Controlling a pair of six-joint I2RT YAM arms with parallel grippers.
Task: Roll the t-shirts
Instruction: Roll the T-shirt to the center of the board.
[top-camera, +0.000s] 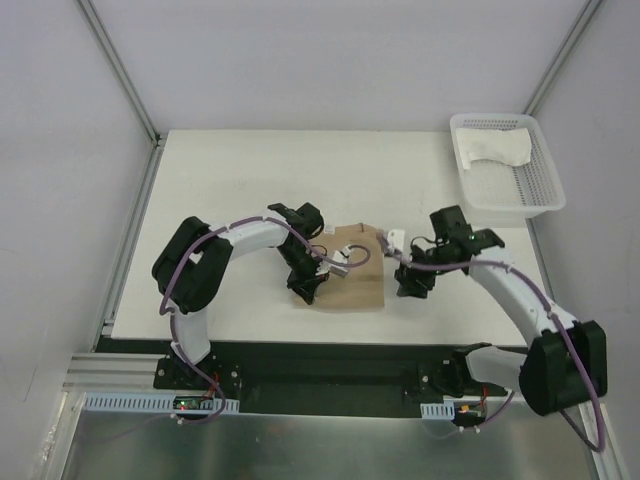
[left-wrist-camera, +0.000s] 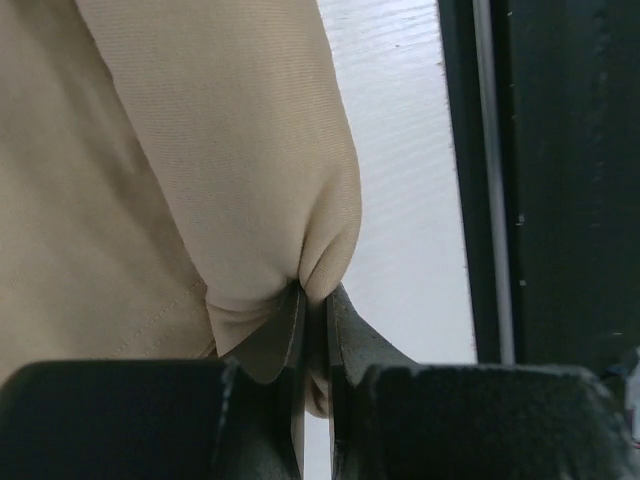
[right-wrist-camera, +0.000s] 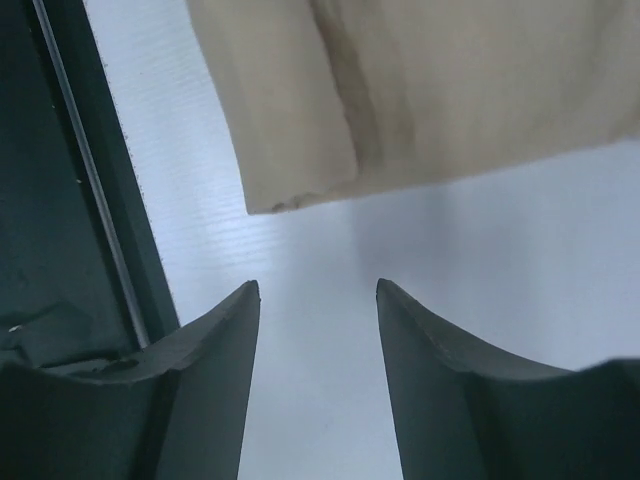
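Observation:
The tan t-shirt lies folded into a rough square in the middle of the table. My left gripper is at its near left corner, shut on a pinch of the tan cloth. My right gripper is open and empty just right of the shirt's near right corner; that corner shows beyond its fingertips. The white t-shirt lies crumpled in the basket at the back right.
A white plastic mesh basket stands at the table's back right corner. The dark front rail runs along the near table edge, close to both grippers. White enclosure walls stand on the left, back and right.

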